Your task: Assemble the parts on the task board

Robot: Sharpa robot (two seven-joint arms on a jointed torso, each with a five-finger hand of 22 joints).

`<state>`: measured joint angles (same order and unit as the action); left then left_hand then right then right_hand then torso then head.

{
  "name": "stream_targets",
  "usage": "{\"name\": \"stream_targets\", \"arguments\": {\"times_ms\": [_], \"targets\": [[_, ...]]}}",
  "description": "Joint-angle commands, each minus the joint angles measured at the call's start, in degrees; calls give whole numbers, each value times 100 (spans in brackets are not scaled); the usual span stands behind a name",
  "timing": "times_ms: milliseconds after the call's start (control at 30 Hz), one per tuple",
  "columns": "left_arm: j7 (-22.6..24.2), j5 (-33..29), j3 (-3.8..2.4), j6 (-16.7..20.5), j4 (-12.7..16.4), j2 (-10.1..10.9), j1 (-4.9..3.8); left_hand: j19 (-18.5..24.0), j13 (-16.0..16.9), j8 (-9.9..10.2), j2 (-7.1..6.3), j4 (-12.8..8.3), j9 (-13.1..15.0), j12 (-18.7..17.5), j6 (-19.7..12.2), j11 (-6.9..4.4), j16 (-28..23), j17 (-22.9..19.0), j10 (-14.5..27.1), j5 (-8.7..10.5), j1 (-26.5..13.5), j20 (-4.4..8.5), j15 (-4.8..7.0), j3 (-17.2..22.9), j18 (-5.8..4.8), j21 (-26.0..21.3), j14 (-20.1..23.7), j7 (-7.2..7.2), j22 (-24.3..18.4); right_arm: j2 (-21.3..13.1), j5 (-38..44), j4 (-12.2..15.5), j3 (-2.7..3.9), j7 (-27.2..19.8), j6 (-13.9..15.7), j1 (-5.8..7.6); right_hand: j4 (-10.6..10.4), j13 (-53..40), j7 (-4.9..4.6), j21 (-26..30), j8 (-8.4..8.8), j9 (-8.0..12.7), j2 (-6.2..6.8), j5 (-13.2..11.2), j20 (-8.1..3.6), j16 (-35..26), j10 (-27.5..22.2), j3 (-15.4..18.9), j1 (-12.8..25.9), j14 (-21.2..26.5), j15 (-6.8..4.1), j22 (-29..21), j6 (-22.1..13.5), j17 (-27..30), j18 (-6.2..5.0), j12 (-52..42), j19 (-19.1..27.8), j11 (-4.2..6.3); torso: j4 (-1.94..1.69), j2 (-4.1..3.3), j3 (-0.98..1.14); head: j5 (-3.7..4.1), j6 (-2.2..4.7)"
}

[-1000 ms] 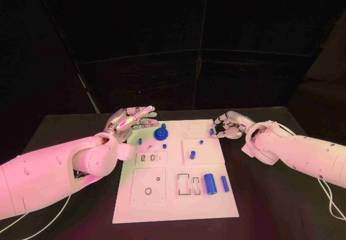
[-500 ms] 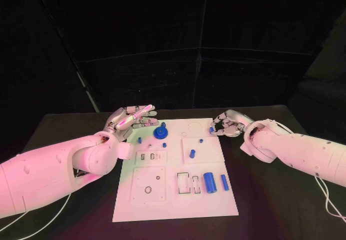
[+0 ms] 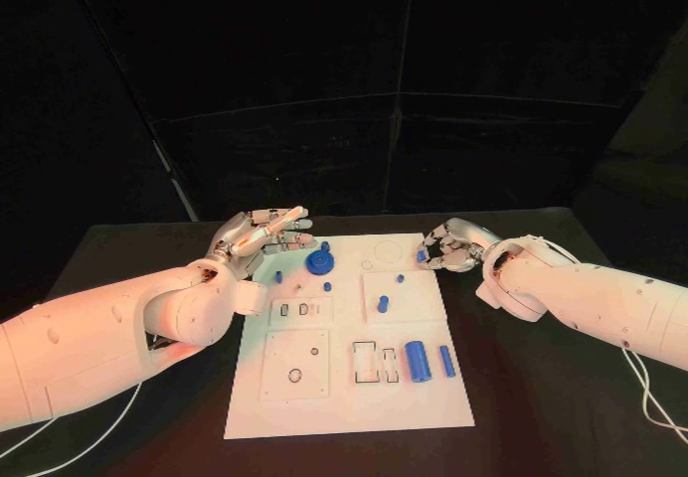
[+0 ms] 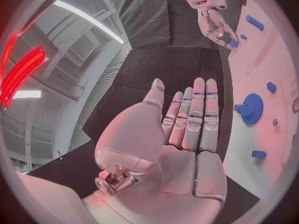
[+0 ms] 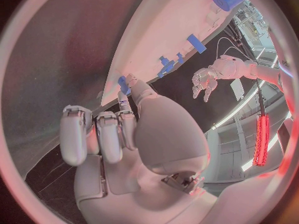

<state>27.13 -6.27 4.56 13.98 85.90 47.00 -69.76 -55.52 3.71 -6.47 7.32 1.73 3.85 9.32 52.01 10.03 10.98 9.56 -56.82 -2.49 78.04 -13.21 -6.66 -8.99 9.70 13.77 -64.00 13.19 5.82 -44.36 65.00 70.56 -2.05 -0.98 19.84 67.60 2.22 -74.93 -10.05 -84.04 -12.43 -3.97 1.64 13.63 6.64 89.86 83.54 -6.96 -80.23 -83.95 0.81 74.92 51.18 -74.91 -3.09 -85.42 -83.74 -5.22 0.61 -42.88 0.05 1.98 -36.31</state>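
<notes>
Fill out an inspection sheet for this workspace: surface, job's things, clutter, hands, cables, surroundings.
Surface: black table, matte.
Job's things: white task board lies mid-table; a blue gear at its far end, a blue cylinder and a blue bar lie near its right edge, small blue pegs between.
Clutter: nothing seen.
Hands: left hand open beside the board's far left corner, holding nothing; right hand at the far right corner, pinching a small blue part.
Cables: a white cable hangs under the right arm.
Surroundings: black curtain behind.

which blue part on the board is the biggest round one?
The blue gear-like disc at the white task board's far end, near the left hand; the other blue parts are pegs or cylinders.
</notes>
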Motion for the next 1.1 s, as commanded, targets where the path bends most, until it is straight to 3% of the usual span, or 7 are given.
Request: {"name": "stream_targets", "arguments": {"times_ms": [33,233,533,767,967,1100], "targets": [[26,7,-4,-74,8,2,-6,-44,-3,30,34,-31,-7,-28,23,-7,-17,6,-45,-26,2,5,-25,-13,74,-21,-35,2,-6,11,4,-2,3,14,-97,9,1,-722,-5,-33,20,0,-60,-20,25,14,34,-29,7,-605,24,302,30,-1509,49,-23,-156,-2,7,0,1,-6,-6],[25,7,-4,-75,8,4,-6,-44,-3,30,34,-31,-7,-28,23,-7,-17,6,-45,-26,2,5,-25,-13,74,-21,-35,2,-6,17,4,-12,3,18,-70,9,-7,-760,9,-35,25,-1,-87,-53,17,14,66,-69,20,-605,14,304,102,-1509,49,-42,-155,11,1,2,3,-2,-9],[31,7,-4,-70,8,5,-6,-44,-3,30,34,-31,-7,-28,23,-7,-17,6,-45,-26,2,5,-25,-13,74,-21,-35,2,-6,34,-54,-33,3,-35,44,9,-26,-977,189,-55,-112,-45,-213,-78,-81,14,238,-243,40,-605,-107,338,629,-1509,54,-154,-165,162,3,1,6,-1,-17],[34,7,-4,-62,11,11,-6,-44,-3,30,34,-31,-7,-28,23,-7,-17,6,-45,-26,2,5,-25,-13,74,-21,-35,2,-6,16,-75,-7,4,-18,377,9,-40,-1055,291,-69,-184,-69,-287,-96,-161,14,301,-322,58,-605,-192,367,854,-1509,60,-192,-177,252,2,1,3,0,-19],[36,7,-4,-54,12,24,-7,-44,-3,30,34,-31,-7,-28,23,-7,-17,6,-45,-26,2,5,-25,-13,74,-21,-35,2,-6,-118,-10,165,6,142,755,11,-43,-1087,314,-77,-191,-72,-314,-92,-186,14,326,-349,62,-605,-216,382,891,-1509,64,-208,-184,276,-2,6,0,-25,-18],[56,7,-4,-40,8,34,-8,-44,-3,30,34,-31,-7,-28,23,-7,-17,6,-45,-26,2,5,-25,-13,74,-21,-35,2,-6,-276,50,504,8,417,936,18,-59,-1088,312,-79,-171,-64,-320,-91,-197,14,327,-354,88,-605,-223,386,872,-1509,65,-207,-186,280,-16,19,-8,-42,-12]]}}
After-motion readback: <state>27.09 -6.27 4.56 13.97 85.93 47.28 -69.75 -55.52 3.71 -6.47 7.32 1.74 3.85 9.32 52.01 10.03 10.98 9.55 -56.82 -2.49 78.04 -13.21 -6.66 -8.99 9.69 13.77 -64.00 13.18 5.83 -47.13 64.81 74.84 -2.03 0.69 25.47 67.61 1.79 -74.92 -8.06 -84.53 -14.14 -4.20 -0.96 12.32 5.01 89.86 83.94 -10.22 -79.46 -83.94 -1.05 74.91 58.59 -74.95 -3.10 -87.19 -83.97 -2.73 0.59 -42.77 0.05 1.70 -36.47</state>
